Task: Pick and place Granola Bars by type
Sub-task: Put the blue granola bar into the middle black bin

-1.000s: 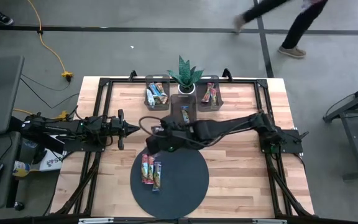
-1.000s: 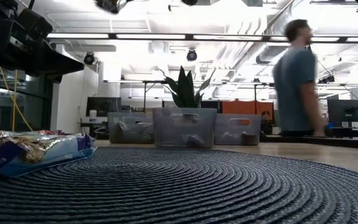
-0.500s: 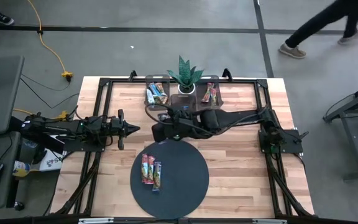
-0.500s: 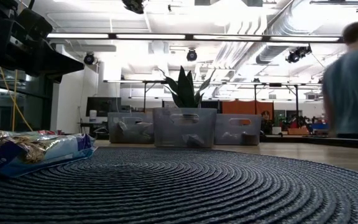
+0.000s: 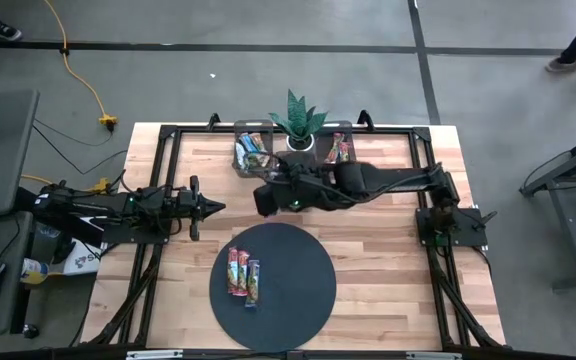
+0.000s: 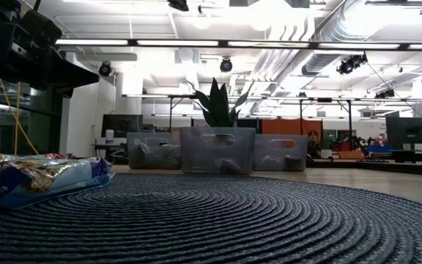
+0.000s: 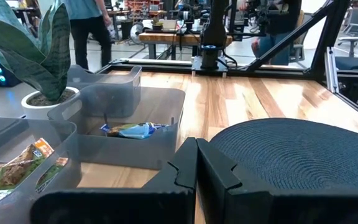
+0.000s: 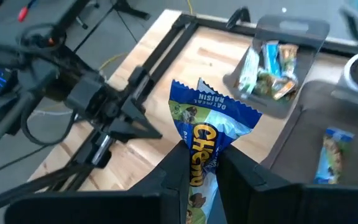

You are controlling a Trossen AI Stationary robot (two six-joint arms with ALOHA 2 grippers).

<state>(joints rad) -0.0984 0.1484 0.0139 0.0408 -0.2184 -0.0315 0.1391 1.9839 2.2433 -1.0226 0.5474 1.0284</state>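
My right gripper (image 8: 201,155) is shut on a blue granola bar (image 8: 211,127), held up above the wood. In the high view the right gripper (image 5: 265,198) hangs just in front of the left bin (image 5: 251,152), between the bins and the dark disc (image 5: 288,300). Three more granola bars (image 5: 243,276) lie on the disc's left side, also seen close up as a pile of granola bars (image 6: 35,180). The left bin (image 8: 272,59) holds several bars; the middle bin holds one blue bar (image 8: 331,155). My left gripper (image 7: 197,165) is shut and empty, resting at the table's left side.
Three translucent grey bins (image 6: 218,150) stand in a row at the back of the table, with a potted plant (image 5: 298,122) behind the middle one. A black frame (image 5: 168,140) runs around the table edge. People stand in the room beyond the table (image 7: 92,25).
The right gripper has carried the blue bar from the disc's far edge toward the bins. A person walking behind the table has left to the right. The left arm has not moved.
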